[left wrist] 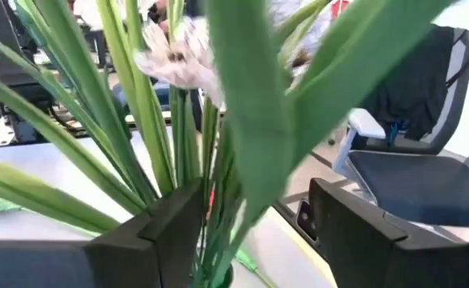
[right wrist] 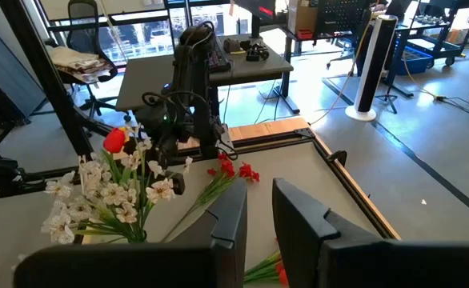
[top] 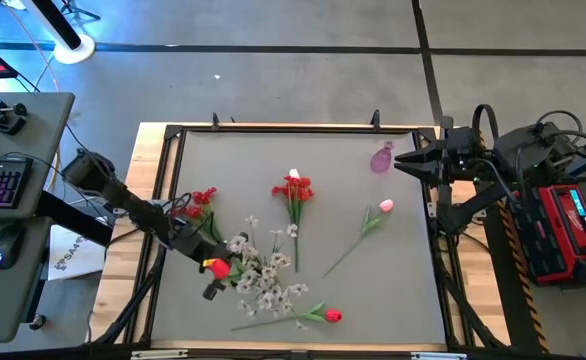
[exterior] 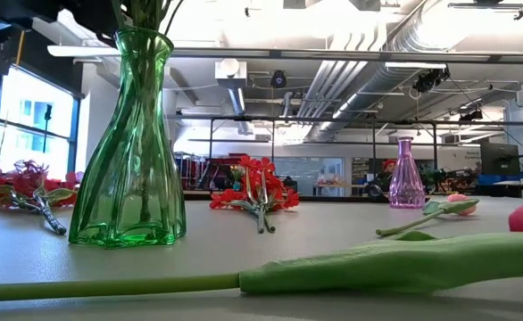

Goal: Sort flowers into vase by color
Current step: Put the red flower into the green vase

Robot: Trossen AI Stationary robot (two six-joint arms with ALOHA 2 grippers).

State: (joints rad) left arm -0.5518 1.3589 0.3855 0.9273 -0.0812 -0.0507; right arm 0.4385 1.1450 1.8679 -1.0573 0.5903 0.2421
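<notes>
A green glass vase [exterior: 128,143] stands near the table's left front. It holds sprays of white flowers [top: 261,282] and one red tulip [right wrist: 114,140]. My left gripper [left wrist: 250,232] is level beside the vase top, open, with green stems [left wrist: 206,200] between its fingers. A red blossom cluster [top: 293,190], a second one [top: 198,200], a pink tulip [top: 384,206] and a red tulip [top: 331,316] lie flat on the table. My right gripper [top: 408,160] waits raised at the far right, its fingers a narrow gap apart around nothing. My left gripper stands open around the stems that rise out of the vase, coming level from the table's left. The stems pass close by one finger's inner side [left wrist: 188,224]; I cannot tell whether they touch it.
A small purple vase [top: 382,158] stands upright at the far right, close to my right gripper. The lying red tulip's long stem [exterior: 333,267] runs along the front edge. A dark raised frame [top: 163,180] borders the table. Bare grey mat [top: 373,290] lies at the right front.
</notes>
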